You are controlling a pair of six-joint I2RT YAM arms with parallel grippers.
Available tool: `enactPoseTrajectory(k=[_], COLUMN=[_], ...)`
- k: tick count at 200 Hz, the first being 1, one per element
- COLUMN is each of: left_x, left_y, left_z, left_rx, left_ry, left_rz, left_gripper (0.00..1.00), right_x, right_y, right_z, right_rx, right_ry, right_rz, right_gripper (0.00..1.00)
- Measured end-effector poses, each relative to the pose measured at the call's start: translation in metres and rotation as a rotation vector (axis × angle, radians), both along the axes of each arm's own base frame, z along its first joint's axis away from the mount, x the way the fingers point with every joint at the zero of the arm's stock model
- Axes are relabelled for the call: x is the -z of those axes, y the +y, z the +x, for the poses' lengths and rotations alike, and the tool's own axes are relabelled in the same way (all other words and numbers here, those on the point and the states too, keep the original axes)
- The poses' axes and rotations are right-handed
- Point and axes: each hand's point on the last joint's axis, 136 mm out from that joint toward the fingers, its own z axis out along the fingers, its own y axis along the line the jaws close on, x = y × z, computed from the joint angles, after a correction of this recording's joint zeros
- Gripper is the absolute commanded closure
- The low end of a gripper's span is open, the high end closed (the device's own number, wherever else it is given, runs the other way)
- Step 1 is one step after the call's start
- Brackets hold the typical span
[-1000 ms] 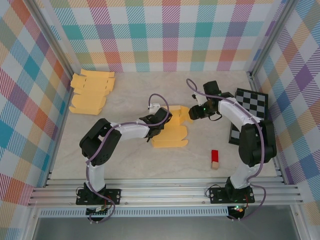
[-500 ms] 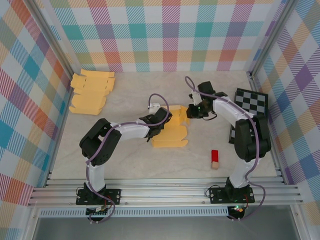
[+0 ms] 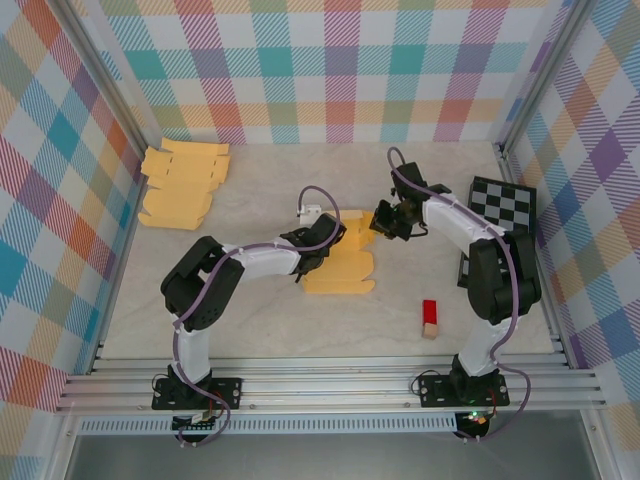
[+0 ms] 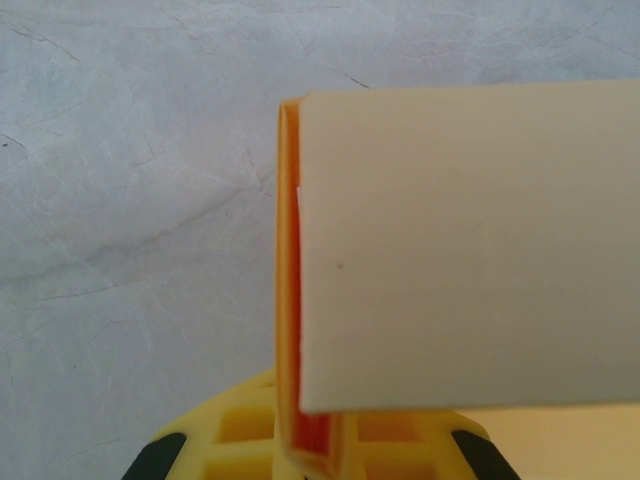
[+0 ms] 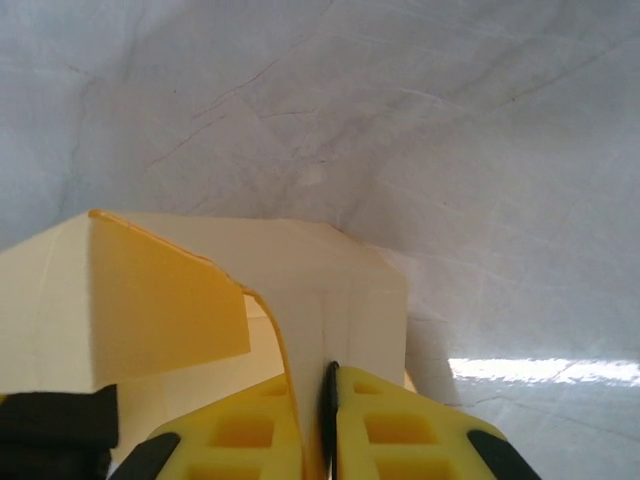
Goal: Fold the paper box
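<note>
Yellow paper box (image 3: 350, 272) clamped by left arm (image 3: 258, 262) and right arm (image 3: 452, 220).

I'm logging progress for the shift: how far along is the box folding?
Done: the far panels of the yellow paper box look creased upward. In hand: the left end effector and right end effector each pinch a panel. Left: the near flaps lie flat; no closed box yet.

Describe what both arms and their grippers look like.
The left arm and right arm match: bulky black joints, white links, black bases, and a thin lavender cable looping along each. The left gripper and right gripper have yellow fingers moulded with square waffle-like recesses and black corner patches.
</note>
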Motion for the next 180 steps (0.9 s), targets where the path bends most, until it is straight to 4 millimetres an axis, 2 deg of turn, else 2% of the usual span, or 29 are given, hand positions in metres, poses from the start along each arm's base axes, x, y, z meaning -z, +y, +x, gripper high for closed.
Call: enactPoseTrajectory(k=[45, 89, 138, 180], left_x=[0.002, 0.004, 0.004, 0.004], left_y=[0.0, 0.0, -0.001, -0.001], left_z=[-0.001, -0.003, -0.003, -0.003], left_rx=[-0.02, -0.033, -0.034, -0.033], left_ry=[0.005, 0.013, 0.013, 0.013], left_rz=[0.009, 0.002, -0.001, -0.002], left_gripper=[1.0, 1.0, 1.0, 1.0], right_x=[-0.002, -0.001, 0.0, 0.003], right_y=[0.017, 0.033, 0.04, 0.046], right_z=[-0.01, -0.021, -0.019, -0.022], right_rx=[0.114, 0.078, 0.032, -0.083], right_ry=[0.021, 0.024, -0.017, -0.107], right_rz=[-0.022, -0.043, -0.036, -0.038], right_gripper=[0.83, 0.73, 0.73, 0.61])
